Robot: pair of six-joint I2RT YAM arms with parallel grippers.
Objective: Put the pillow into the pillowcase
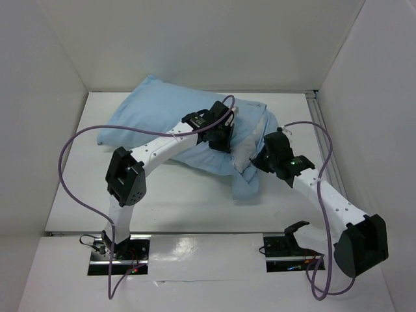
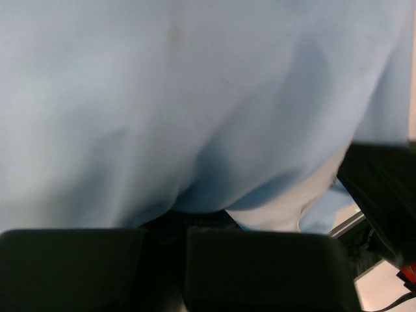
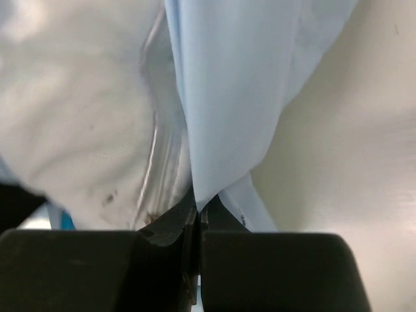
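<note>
- Light-blue cloth is covering most of the scene: the pillowcase (image 1: pixel 149 120) is lying plain side up and rumpled across the far half of the white table (image 1: pixel 182 201), bulging where it is filled.
- White and puffy, the pillow (image 1: pixel 250 146) is sitting largely inside the sack, with only its right-hand end showing at the open mouth, between the two arms.
- From the right wrist camera, the pillow (image 3: pixel 71 110) is filling the left of the view, creased and carrying a few small dark marks, while the pillowcase (image 3: pixel 227 84) is hanging beside it in a long fold over the pale table (image 3: pixel 351 130).
- On top of the bundle near the mouth, the left gripper (image 1: pixel 221 140) is pressing down; in its own camera the left gripper (image 2: pixel 166 231) is showing its jaws pressed together, with the pillowcase (image 2: pixel 162 97) puckering down into the tips as if pinched there.
- At the bundle's right edge, the right gripper (image 1: pixel 260 161) is reaching in low; close up, the right gripper (image 3: pixel 197 218) is clamping its jaws tight on the bottom point of the blue fold, just beside the pillow's exposed end.
</note>
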